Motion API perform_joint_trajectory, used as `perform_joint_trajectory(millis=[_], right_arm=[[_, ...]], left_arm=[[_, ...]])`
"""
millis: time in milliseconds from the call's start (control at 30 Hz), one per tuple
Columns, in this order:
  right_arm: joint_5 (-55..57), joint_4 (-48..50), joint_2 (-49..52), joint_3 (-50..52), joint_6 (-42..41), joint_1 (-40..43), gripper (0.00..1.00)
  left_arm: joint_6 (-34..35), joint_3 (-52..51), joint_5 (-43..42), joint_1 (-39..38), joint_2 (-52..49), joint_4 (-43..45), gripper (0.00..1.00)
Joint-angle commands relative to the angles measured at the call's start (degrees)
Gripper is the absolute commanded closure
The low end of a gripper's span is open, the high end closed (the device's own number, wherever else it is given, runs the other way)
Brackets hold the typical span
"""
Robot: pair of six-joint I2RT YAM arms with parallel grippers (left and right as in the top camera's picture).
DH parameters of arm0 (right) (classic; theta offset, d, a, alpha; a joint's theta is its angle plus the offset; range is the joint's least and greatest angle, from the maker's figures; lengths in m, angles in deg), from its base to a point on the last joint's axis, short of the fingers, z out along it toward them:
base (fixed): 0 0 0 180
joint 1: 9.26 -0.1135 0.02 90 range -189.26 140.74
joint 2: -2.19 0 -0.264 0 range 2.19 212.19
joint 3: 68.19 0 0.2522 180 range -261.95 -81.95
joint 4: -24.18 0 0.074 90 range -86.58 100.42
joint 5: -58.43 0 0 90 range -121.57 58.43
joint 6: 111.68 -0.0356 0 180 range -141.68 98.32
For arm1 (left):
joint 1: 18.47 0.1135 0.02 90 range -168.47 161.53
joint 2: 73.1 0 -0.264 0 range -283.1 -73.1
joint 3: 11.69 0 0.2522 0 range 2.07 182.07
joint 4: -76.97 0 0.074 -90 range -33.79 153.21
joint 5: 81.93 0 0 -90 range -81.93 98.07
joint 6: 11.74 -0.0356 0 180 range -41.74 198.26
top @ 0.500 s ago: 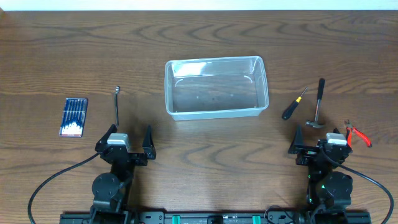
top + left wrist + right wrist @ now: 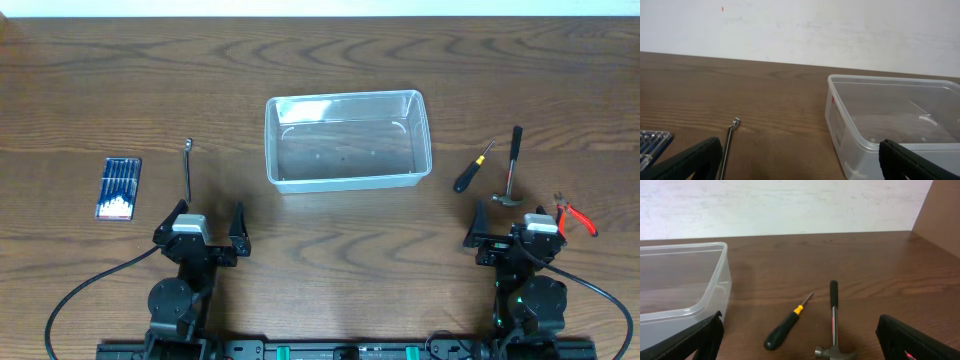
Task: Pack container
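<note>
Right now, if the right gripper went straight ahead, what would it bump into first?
Probably the wall, after passing above the hammer, its head just ahead of the right gripper; the screwdriver lies beside it.

This looks like a robotics lab: two robot arms (image 2: 178, 295) (image 2: 528, 295) on a rail (image 2: 320, 351) with trailing cables (image 2: 80, 292), a wood-grain table (image 2: 320, 60), a bare white wall (image 2: 800, 30), and a hammer (image 2: 512, 165) laid out.

Clear container (image 2: 840, 125) right, metal tool (image 2: 728, 145) left; claw (image 2: 800, 167) spread
</note>
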Motion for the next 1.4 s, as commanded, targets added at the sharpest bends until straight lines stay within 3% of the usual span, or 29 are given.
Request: perform_joint_trajectory(millis=[0, 867, 1067, 1200, 1367], right_arm=[[0.17, 0.0, -0.35, 0.24, -0.76, 0.42, 0.01], [-5.46, -0.13, -0.35, 0.24, -0.83, 0.42, 0.01], [-11.96, -0.2, -0.09, 0.15, -9.4, 0.42, 0.01], [-15.98, -1.51, 2.86, -3.32, -10.91, 0.44, 0.01], [-16.17, -10.16, 14.75, -16.04, -10.88, 0.76, 0.01]], left_arm=[[-0.09, -0.98, 1.75, -0.28, 0.37, -2.36, 0.02], [-0.07, -0.98, 1.73, -0.28, 0.37, -2.29, 0.02], [15.13, -0.04, 1.7, -0.28, 0.2, -2.8, 0.02], [16.98, 6.03, 0.85, -0.28, -3.28, -8.31, 0.02], [10.49, 20.7, 0.85, -0.28, -16.63, -19.41, 0.02]])
